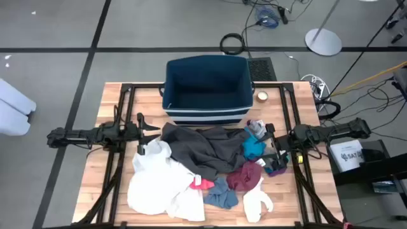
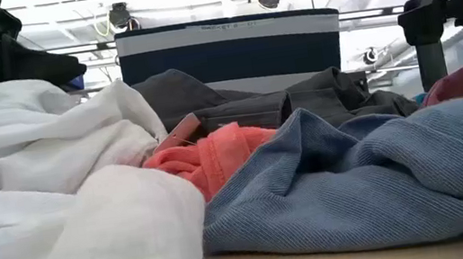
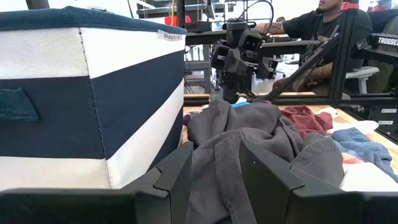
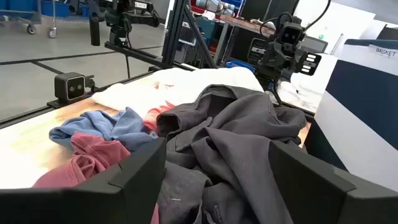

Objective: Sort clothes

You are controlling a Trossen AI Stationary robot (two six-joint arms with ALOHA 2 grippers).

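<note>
The clothes lie heaped on the wooden table in front of the navy bin [image 1: 206,86]. A dark grey garment [image 1: 203,149] is in the middle and a white one [image 1: 159,184] at the near left. Teal [image 1: 253,147], maroon [image 1: 245,177], red [image 1: 202,183] and blue-grey [image 1: 222,196] pieces and white socks [image 1: 257,200] lie to the right. My left gripper [image 3: 214,180] is open at the grey garment's left edge [image 3: 249,130]. My right gripper [image 4: 217,180] stands wide open at the pile's right side, facing the grey folds [image 4: 230,124].
The striped bin [image 3: 87,99] stands close beside my left gripper, at the table's far edge. A small round object [image 1: 261,97] lies to the right of the bin. A camera [image 4: 69,87] sits at the table's near edge. A person [image 3: 311,25] sits beyond the table.
</note>
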